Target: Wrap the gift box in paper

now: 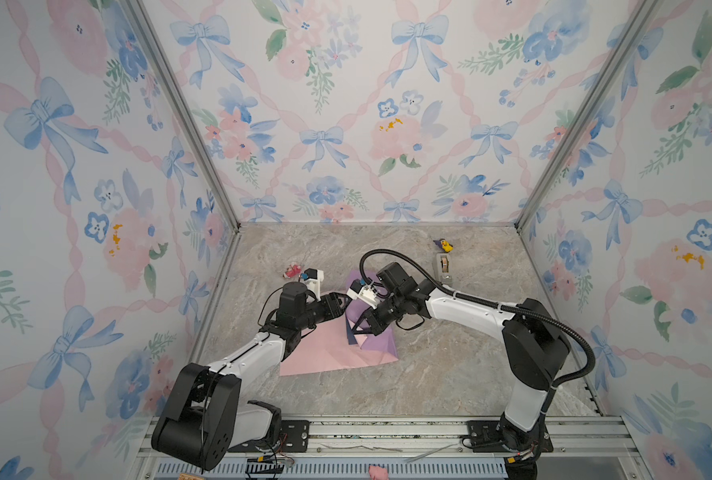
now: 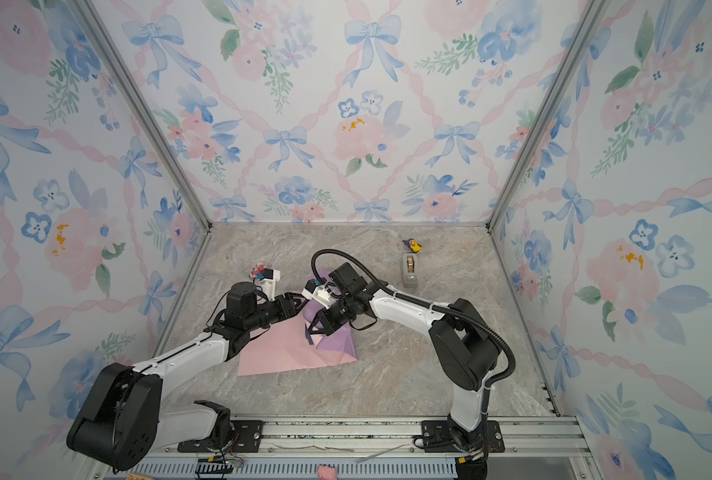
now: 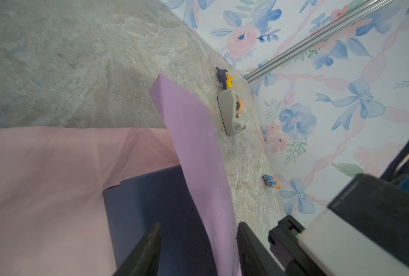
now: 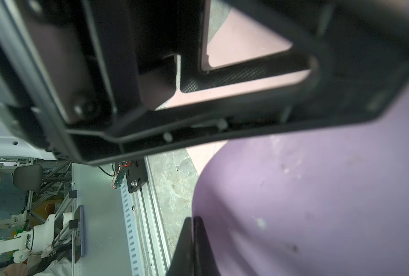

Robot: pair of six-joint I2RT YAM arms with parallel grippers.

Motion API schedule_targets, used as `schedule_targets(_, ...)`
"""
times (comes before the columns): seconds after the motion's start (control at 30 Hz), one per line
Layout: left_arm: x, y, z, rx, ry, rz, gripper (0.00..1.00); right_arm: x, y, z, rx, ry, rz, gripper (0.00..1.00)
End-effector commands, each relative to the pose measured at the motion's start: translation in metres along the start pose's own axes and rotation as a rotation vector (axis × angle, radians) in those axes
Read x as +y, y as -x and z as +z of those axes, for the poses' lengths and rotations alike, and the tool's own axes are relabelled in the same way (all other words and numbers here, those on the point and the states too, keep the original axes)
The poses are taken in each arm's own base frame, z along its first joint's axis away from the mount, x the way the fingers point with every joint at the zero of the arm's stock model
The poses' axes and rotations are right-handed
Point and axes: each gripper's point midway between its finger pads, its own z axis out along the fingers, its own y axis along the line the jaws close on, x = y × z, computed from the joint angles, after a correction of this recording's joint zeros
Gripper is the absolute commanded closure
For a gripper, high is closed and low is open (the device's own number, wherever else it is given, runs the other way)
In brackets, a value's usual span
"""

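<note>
The paper (image 1: 317, 353) lies pink face up in both top views, and its right part is folded over to show lilac (image 1: 377, 343). Only a sliver of the navy gift box (image 1: 351, 332) shows between the arms. In the left wrist view, my left gripper (image 3: 200, 225) is open, its fingers on either side of a raised lilac flap (image 3: 194, 143). My right gripper (image 4: 194, 219) is shut, tips together at the edge of the lilac sheet (image 4: 306, 203). Whether paper is pinched between them does not show. Both grippers (image 1: 344, 301) (image 1: 356, 328) meet over the box.
A grey tape dispenser (image 1: 443, 266) stands at the back right, with a purple-and-yellow toy figure (image 1: 443, 245) behind it. A small pink toy (image 1: 292, 271) lies at the back left. Patterned walls close off three sides. A metal rail (image 1: 387, 432) runs along the front.
</note>
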Motion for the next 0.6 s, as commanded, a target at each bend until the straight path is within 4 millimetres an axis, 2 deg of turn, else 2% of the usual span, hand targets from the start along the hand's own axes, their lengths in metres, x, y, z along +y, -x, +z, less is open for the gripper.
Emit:
schedule_targets(0.0, -0.006, 0.003, 0.002, -0.005, -0.04, -0.001, 0.5, 0.01, -0.004, 0.007, 0.042, 0.029, -0.018, 1.0)
schedule_targets(0.17, -0.003, 0.002, 0.004, -0.009, -0.035, -0.016, 0.61, 0.009, -0.01, 0.012, 0.076, 0.019, -0.017, 1.0)
schedule_targets(0.37, 0.01, -0.005, 0.007, 0.0, -0.001, -0.037, 0.82, 0.007, -0.01, 0.011, 0.077, -0.001, -0.023, 0.99)
schedule_targets(0.43, 0.014, -0.009, 0.008, 0.011, 0.007, -0.039, 0.91, 0.008, -0.008, 0.008, 0.066, -0.013, -0.027, 0.89)
schedule_targets(0.5, 0.019, -0.013, 0.009, 0.02, 0.02, -0.043, 1.0, 0.013, -0.001, -0.001, 0.035, -0.018, -0.03, 0.71)
schedule_targets(0.57, 0.024, -0.016, 0.01, 0.024, 0.033, -0.05, 1.0, 0.016, 0.006, -0.013, -0.012, -0.023, -0.027, 0.58)
